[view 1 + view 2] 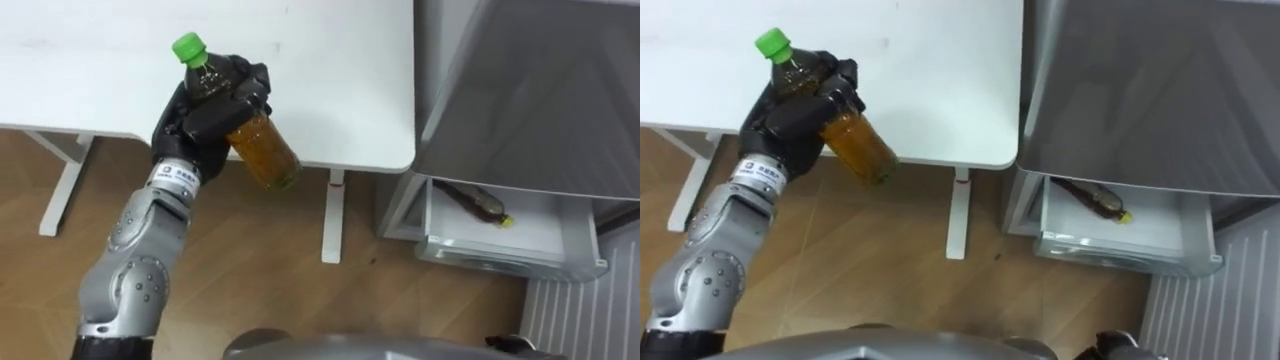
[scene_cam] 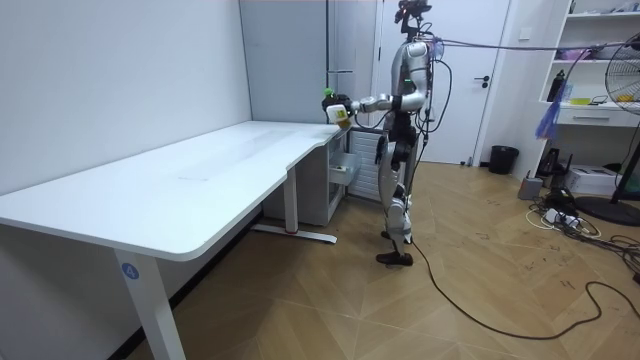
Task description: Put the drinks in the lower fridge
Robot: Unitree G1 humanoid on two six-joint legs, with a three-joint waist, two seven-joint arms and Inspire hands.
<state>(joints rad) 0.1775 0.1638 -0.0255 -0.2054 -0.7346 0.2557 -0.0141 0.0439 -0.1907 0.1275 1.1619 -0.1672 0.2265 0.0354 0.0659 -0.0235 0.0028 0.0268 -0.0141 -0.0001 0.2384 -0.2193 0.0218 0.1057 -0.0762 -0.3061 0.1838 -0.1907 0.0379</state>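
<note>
Left hand, left eye view: clamping round a green-capped tea bottle over the white desk's edge, with the cap tilting up-left and the base pointing down-right. Open lower fridge drawer is lying well off to the hand's right and lower, carrying another bottle; the fridge body above is hiding its back part. Room view: robot standing between the desk end and the grey fridge. Right eye view: repeating the same arrangement.

A clear bottle of amber drink with a green cap is gripped in the left hand, tilted, over the table near its front edge. A darker bottle, yellow-capped, lies on its side in the fridge's open lower drawer.
</note>
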